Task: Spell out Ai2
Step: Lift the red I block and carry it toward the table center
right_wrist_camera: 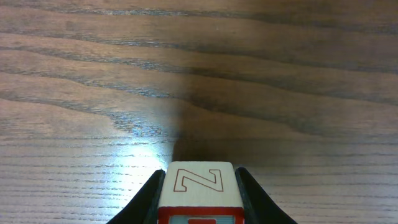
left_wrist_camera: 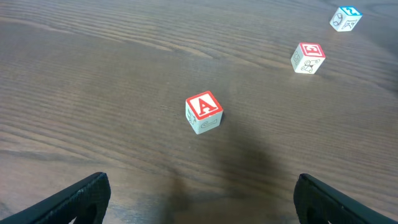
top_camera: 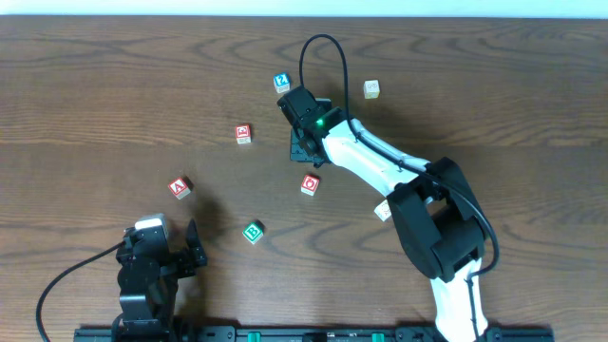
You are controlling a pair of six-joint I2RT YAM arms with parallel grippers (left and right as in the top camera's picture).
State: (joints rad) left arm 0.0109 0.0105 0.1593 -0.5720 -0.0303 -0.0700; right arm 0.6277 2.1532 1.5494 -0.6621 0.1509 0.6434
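Note:
The red A cube (top_camera: 180, 187) sits on the table left of centre, ahead of my open, empty left gripper (top_camera: 161, 249); it also shows in the left wrist view (left_wrist_camera: 203, 112), well beyond the open jaws (left_wrist_camera: 202, 199). A red-faced cube (top_camera: 243, 134), its letter looking like an E, lies further back (left_wrist_camera: 308, 57). The blue 2 cube (top_camera: 281, 83) lies at the back (left_wrist_camera: 344, 18). My right gripper (top_camera: 302, 144) is shut on a white-sided cube (right_wrist_camera: 199, 186) with a red outlined letter on its side and a red-framed top; that top letter is hidden.
The red O cube (top_camera: 310, 184) lies just in front of my right gripper. The green B cube (top_camera: 253, 231) lies near the front. A pale cube (top_camera: 371, 88) sits at the back right. Another pale cube (top_camera: 382, 211) shows beside the right arm.

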